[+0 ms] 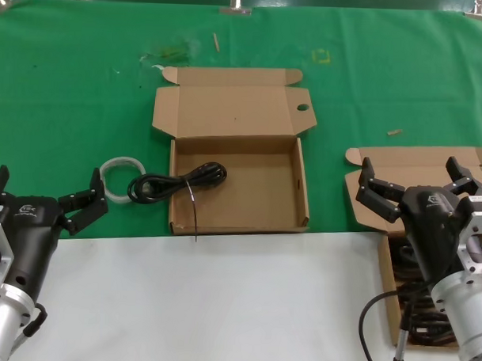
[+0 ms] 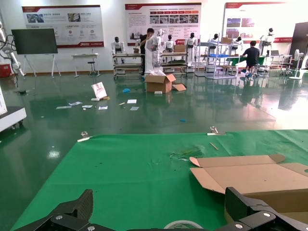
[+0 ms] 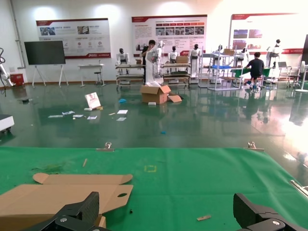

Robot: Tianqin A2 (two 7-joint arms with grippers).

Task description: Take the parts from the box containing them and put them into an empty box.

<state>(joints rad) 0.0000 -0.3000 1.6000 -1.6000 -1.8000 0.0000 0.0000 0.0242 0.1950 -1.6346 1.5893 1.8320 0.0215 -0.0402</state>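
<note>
With fingers spread and empty, the right gripper (image 1: 415, 180) needed a centred descent onto the black coiled cables (image 1: 414, 313) in the shallow brown cardboard box (image 1: 390, 269).

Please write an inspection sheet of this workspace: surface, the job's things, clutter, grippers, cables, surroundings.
Surface: green cloth at the back, white table in front.
Job's things: middle box with holed lid open; one black cable lies over its left wall, partly inside. Right box holds more black cables, mostly hidden by the arm.
Clutter: white ring left of the middle box; small scraps on the cloth.
Grippers: left gripper open, empty, low left; right gripper open, empty, above the right box.
Cables: robot cable beside the right arm.
Surroundings: hall with shelves, posters, people.
</note>
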